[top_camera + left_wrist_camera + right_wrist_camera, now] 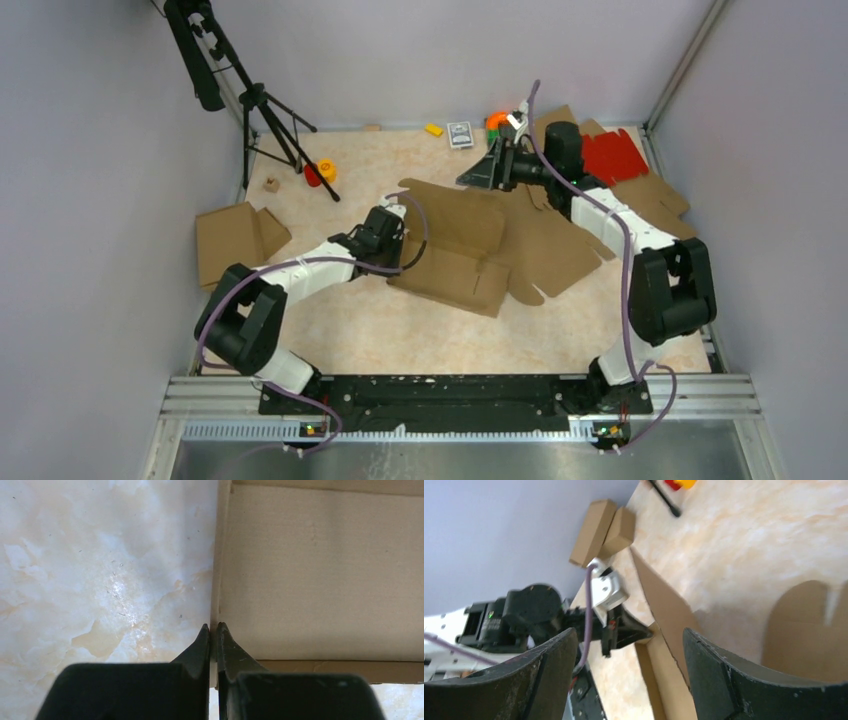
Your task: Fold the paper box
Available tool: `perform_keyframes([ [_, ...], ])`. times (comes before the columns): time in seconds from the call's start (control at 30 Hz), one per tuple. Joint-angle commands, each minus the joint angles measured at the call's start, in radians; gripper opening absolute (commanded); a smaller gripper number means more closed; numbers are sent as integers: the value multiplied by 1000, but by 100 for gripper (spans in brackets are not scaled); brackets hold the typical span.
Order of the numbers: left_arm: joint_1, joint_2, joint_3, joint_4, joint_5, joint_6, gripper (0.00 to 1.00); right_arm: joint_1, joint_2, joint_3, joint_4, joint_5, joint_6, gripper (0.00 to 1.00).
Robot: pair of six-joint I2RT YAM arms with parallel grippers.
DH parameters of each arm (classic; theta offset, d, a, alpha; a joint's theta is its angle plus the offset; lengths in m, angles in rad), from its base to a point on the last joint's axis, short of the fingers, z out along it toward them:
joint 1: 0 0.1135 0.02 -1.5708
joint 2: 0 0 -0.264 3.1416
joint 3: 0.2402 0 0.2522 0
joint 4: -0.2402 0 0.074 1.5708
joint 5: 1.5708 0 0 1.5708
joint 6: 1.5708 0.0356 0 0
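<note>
Brown cardboard: the paper box [470, 245] sits part-folded on the desk [400, 330], to the near-left of the red sheet [612, 155]. Left jaws are clamped on the side flap at the box edge farthest from that sheet, and the flap stands raised. Right jaws gape wide w/ nothing in them, above the box's far edge, just left of the sheet. Progress: partway, imo. Several walls and the lid panel stand up, no walls locked.
</note>
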Motion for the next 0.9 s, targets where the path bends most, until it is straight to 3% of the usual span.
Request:
perform_keyframes([
  [0.0, -7, -42, 3, -17, -35, -18, 0, -53, 1, 77, -96, 85, -61, 77],
  [0.17, -10, -68, -4, -45, -73, -87, 0, -54, -105, -54, -180, 333, -146, 86],
  [0.37, -15, -113, -47, -48, -125, -151, 0, -55, -382, -389, -110, 625, -114, 89],
  [0.53, -14, -142, -74, -35, -126, -176, 0, -54, -525, -612, -113, 606, -81, 84],
  [0.6, -14, -144, -78, -30, -118, -184, 0, -53, -544, -673, -94, 562, -61, 76],
  [0.87, -14, -142, -95, -12, -104, -202, 1, 44, -420, -759, 15, 535, 27, 65],
])
